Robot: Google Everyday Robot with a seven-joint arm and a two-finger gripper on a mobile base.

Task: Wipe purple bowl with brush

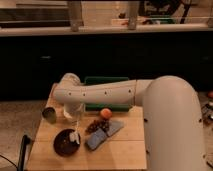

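Note:
The purple bowl sits at the front left of the wooden table. My gripper hangs from the wrist just above the bowl's right rim, pointing down. It is shut on the brush, whose white head rests against the inside of the bowl at its right edge. My white arm reaches in from the right, across the back of the table.
A small metallic cup stands left of the gripper. An orange fruit, a dark red cluster and a flat blue-grey pad lie right of the bowl. A green tray sits behind the arm.

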